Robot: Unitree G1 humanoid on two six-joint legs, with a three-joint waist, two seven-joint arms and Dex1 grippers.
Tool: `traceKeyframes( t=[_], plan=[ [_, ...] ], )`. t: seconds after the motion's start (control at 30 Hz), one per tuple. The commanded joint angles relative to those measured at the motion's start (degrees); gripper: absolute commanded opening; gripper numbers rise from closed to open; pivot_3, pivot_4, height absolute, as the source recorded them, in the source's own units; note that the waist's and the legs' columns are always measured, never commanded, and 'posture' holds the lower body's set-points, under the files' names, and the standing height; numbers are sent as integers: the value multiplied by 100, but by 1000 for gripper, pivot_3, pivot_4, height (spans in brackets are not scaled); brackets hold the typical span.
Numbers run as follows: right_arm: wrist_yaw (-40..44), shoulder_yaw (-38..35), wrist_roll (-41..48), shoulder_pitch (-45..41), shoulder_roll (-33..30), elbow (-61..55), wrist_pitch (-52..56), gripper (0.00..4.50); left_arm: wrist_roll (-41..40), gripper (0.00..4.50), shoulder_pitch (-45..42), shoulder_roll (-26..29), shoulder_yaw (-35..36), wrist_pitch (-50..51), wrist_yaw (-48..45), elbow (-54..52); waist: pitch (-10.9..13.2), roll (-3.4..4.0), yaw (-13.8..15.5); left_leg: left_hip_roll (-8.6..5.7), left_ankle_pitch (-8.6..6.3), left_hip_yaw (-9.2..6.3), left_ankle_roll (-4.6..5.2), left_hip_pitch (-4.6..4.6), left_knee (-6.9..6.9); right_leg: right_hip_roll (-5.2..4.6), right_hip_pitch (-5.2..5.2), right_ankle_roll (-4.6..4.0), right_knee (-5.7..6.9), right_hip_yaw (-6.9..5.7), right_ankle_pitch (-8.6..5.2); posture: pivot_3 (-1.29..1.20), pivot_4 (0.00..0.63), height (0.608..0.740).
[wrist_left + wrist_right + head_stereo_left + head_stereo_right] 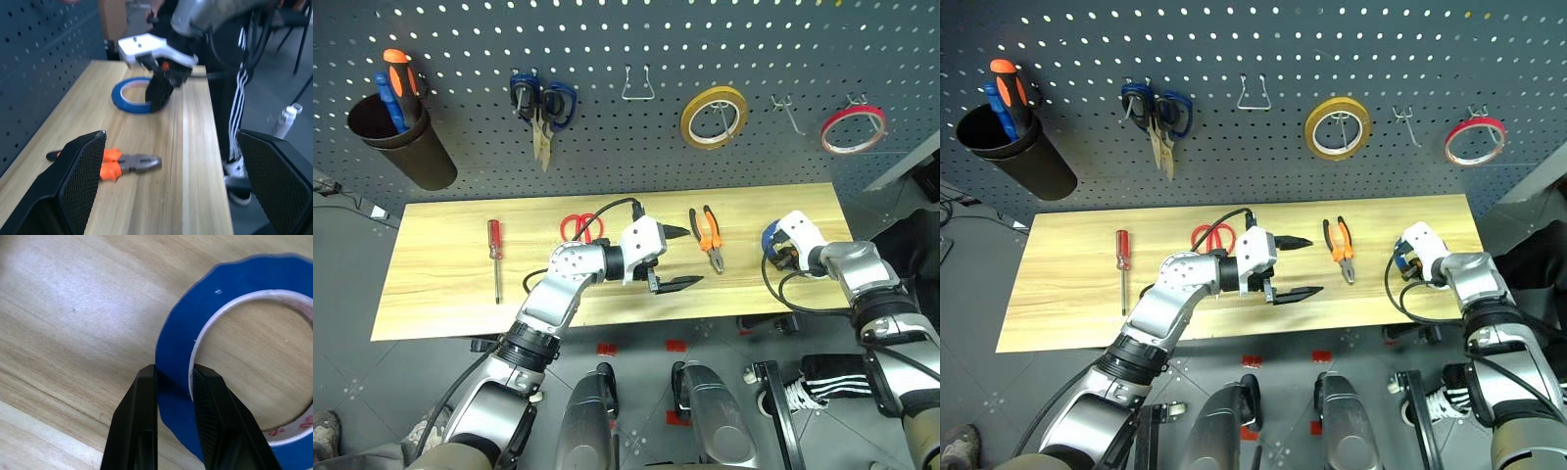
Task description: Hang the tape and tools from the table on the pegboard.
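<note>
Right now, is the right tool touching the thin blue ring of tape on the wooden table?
Touching. The right wrist view shows the right tool pinching the wall of the thin blue ring of tape, one finger outside, one inside.

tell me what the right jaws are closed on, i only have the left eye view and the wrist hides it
Observer: The right gripper pinches the blue tape ring across its wall, one finger outside, one in the centre hole.
Operator: is it lifted yet
Observer: No, the left wrist view shows the ring lying flat on the table.
Operator: anything close to it
Observer: The pliers lie apart from it on the table, between it and the open left gripper.
</note>
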Motion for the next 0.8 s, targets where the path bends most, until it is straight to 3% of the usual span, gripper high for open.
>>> traceKeyframes(
  t=[0.03, 0.23, 0.4, 0.6, 0.8],
  plan=[
    [-248, -135, -13, 677, -29, -773, 88, 657, -290, 4500, 92, -68, 223, 432, 208, -522, -1, 1, 10, 1, 0, -2, -1, 0, 4, 0, 2, 0, 3, -2, 0, -251, 352, 740],
    [-1214, -909, -164, 2413, -154, -4127, -119, 657, -143, 4500, 62, -333, 562, 540, 1173, -900, -2, 3, 34, -6, 0, -2, -1, -8, 3, -7, -6, 28, 3, 6, -12, -262, 348, 740],
    [-2036, -909, -889, 3386, 24, -6325, -683, 657, -148, 4500, 69, -417, 709, 636, 1627, -1380, -2, 3, -59, -1, -2, 12, -1, -9, -3, 0, -20, 48, 3, 28, -16, -277, 347, 740],
    [-2512, -919, -1037, 2973, 374, -7001, -1470, 657, -140, 4500, -56, -451, 821, 601, 1936, -1443, -3, 2, -118, -2, 0, 16, -1, -2, 5, 3, -20, 60, 10, 39, -14, -282, 336, 740],
    [-2256, -998, -597, 2117, 461, -6246, -1613, 657, -152, 4500, -212, -497, 874, 609, 2112, -1318, -4, -1, -124, -5, 0, 19, 0, -3, 7, 2, -19, 42, 6, 42, 0, -275, 332, 740]
  ],
)
